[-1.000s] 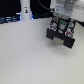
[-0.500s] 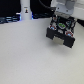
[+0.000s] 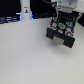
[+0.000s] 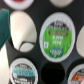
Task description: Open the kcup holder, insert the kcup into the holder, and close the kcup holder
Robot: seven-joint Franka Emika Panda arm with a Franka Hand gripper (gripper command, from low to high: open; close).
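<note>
1 black pod holder [image 3: 61,31] on the worktop [image 3: 30,57]. Wrist view: 1 green-and-white pod [image 4: 56,35] seen whole, 1 darker pod [image 4: 24,73] cut by frame edge, 1 dark empty slot [image 4: 54,75]. Other pods too cropped to count.

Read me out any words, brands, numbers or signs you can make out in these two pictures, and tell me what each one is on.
Nothing can be quoted; all print is too blurred.
Wrist view: the kcup has a green band with white lettering, unreadable.
Wrist view: a second pod with a teal label shows smeared print, unreadable.
Exterior view: the kcup holder shows only tiny coloured pod tops, no legible text.
</note>
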